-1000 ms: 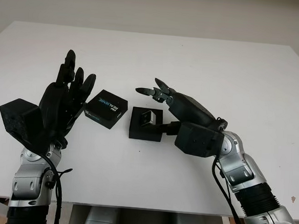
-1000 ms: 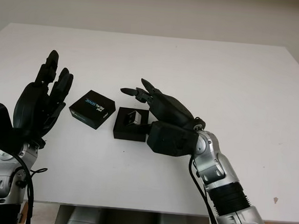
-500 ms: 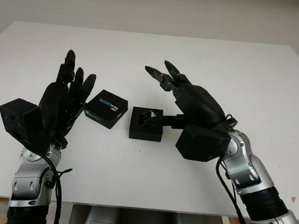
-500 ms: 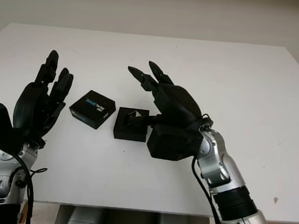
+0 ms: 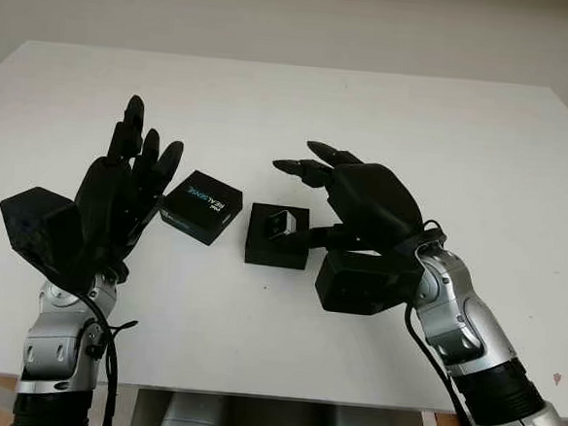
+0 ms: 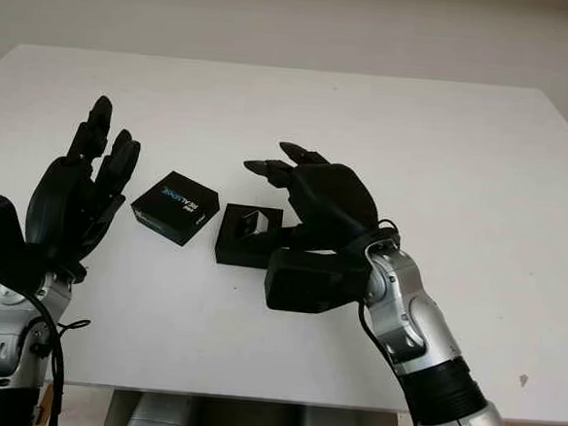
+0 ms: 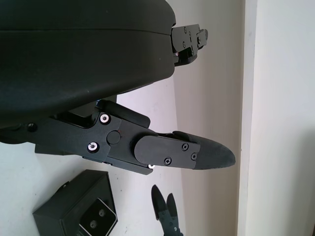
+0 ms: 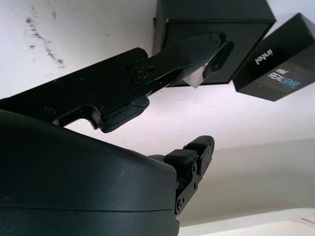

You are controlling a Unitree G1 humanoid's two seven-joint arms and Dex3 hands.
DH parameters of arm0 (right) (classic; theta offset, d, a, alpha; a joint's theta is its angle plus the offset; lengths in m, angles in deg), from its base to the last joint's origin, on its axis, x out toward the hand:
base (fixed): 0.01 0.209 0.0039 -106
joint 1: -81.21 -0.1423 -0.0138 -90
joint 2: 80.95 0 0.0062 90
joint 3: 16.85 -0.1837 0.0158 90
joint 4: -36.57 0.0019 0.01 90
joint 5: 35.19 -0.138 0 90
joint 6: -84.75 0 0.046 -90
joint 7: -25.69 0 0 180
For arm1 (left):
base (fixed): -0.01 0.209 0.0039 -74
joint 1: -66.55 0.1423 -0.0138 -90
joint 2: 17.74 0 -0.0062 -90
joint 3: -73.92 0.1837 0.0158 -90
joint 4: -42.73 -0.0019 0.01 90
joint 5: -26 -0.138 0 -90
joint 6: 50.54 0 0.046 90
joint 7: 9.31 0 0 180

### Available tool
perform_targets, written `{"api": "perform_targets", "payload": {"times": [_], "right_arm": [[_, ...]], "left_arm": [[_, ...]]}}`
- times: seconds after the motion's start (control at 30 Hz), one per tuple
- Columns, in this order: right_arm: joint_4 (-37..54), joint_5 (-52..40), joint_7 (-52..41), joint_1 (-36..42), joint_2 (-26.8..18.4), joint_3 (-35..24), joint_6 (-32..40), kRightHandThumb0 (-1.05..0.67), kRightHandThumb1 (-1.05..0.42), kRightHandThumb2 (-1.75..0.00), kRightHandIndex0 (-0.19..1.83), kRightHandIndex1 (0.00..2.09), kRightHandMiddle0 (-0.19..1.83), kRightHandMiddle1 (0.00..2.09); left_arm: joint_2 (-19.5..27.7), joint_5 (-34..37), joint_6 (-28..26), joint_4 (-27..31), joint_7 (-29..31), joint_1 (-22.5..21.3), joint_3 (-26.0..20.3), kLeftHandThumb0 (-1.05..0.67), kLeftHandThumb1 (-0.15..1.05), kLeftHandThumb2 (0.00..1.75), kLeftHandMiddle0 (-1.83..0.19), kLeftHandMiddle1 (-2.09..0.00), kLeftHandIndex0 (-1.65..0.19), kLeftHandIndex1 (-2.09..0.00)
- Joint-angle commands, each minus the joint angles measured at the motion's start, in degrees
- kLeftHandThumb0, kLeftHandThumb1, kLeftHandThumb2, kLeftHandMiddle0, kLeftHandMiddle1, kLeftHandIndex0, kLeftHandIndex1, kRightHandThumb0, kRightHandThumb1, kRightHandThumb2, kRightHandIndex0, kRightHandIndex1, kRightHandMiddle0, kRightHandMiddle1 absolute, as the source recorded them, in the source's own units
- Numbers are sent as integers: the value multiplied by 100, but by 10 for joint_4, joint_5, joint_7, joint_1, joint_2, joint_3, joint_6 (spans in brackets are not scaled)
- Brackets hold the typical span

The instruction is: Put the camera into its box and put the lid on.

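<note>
Box [image 5: 277, 236]: black, open-topped, sitting on the white table [image 5: 388, 113] — I use it as my landmark.
Camera [image 5: 283, 222]: small silver body, inside the box, tilted with one end raised above the rim.
Lid [image 5: 202, 206]: black, printed with white and blue lettering, flat on the table just left of the box — near it, not touching, not on it.
Right hand [image 5: 349, 193]: I see it above and just right of the box, palm over the box's right edge; its two upper fingers [image 5: 302, 167] reach out above the box's far side, and the lower finger [image 8: 197, 54] stretches across to the camera. I read it as open, gripping nothing, though I cannot tell whether that lower finger touches the camera.
Left hand [image 5: 120, 192]: raised upright to the left of the lid, well left of the box, open, holding nothing and off the table.
</note>
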Motion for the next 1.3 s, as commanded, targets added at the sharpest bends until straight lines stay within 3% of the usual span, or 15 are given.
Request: {"api": "perform_targets", "payload": {"times": [0.0, 0.27, 0.47, 0.6, 0.8, 1.27], "right_arm": [[22, 4, -12, -9, -4, 2, 8, -81, -92, -6, 23, 11, 43, 18], [41, 25, -33, -5, 4, 16, 28, -83, -93, -6, 22, 8, 45, 17], [15, 27, 13, -2, 16, 20, 18, -82, -92, -5, 28, 10, 54, 24], [-9, 23, 46, -3, 23, 22, 8, -81, -92, -5, 34, 8, 37, 71], [-45, 19, 86, -8, 36, 25, 0, -75, -94, -6, 36, 7, 32, 91], [-73, 5, 92, -12, 41, 27, 0, -71, -96, -5, 36, 7, 27, 94]], "left_arm": [[-1, 3, -1, 9, 1, -6, 5, -67, 105, 25, 13, -5, 15, -5], [-6, 0, -2, 7, -2, -9, 12, -68, 105, 25, 12, -5, 15, -5], [-8, 3, 3, 4, -3, -7, 11, -68, 105, 26, 13, -5, 15, -5], [-13, 4, 3, 4, -7, -5, 10, -68, 105, 25, 12, -6, 14, -6], [-13, 2, 3, 4, -7, -4, 9, -69, 105, 25, 11, -6, 13, -6], [-12, 1, 4, 4, -9, -5, 8, -69, 105, 22, 10, -6, 13, -6]]}}
